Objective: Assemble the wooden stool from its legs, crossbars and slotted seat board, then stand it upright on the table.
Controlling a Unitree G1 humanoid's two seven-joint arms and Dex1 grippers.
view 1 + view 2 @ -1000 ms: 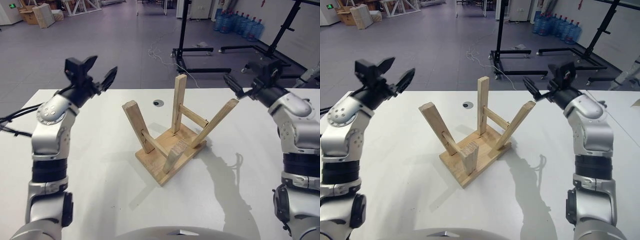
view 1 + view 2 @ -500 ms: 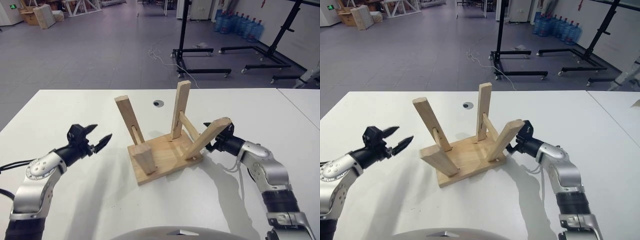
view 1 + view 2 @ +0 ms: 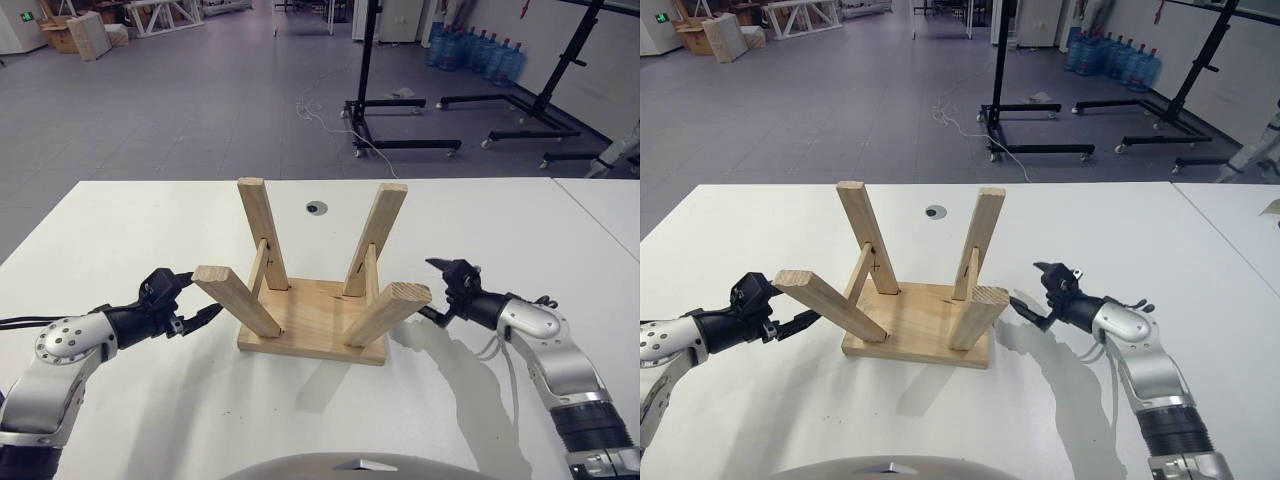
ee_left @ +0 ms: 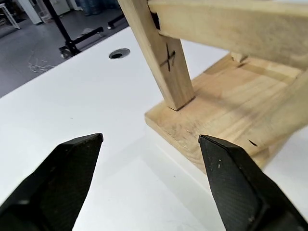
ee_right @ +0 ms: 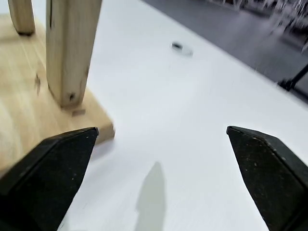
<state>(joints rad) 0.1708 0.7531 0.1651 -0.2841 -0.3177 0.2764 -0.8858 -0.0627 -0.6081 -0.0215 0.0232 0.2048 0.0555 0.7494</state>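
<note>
Finding 1, position. The wooden stool [image 3: 312, 300] stands inverted near the middle of the white table [image 3: 120, 220]. Its seat board [image 3: 312, 345] lies flat on the surface with four legs splayed upward.

Finding 2, my hands. My left gripper [image 3: 203, 305] sits low over the table just beside the near left leg [image 3: 235, 300]. Its fingers are spread and hold nothing. My right gripper [image 3: 428, 288] sits just beside the near right leg [image 3: 388, 313], likewise spread and empty. I cannot confirm contact with the wood on either side.

Finding 3, handling. I judge the stool rigid and fairly light. Its bare, unfinished timber should give the pads good friction. The joints appear slotted rather than fastened, so lifting by one leg alone could lever a leg out. The safer hold is one leg per hand, on opposite sides and low near the board, turning both together.

Finding 4, appearance. The wood is pale and square-sawn. A crossbar [image 3: 259, 268] links the left pair of legs and a second crossbar [image 3: 370, 275] the right pair. The left wrist view shows a pencilled cross on one leg [image 4: 166, 60]. Assembly looks complete; the stool has yet to be turned upright.
</note>
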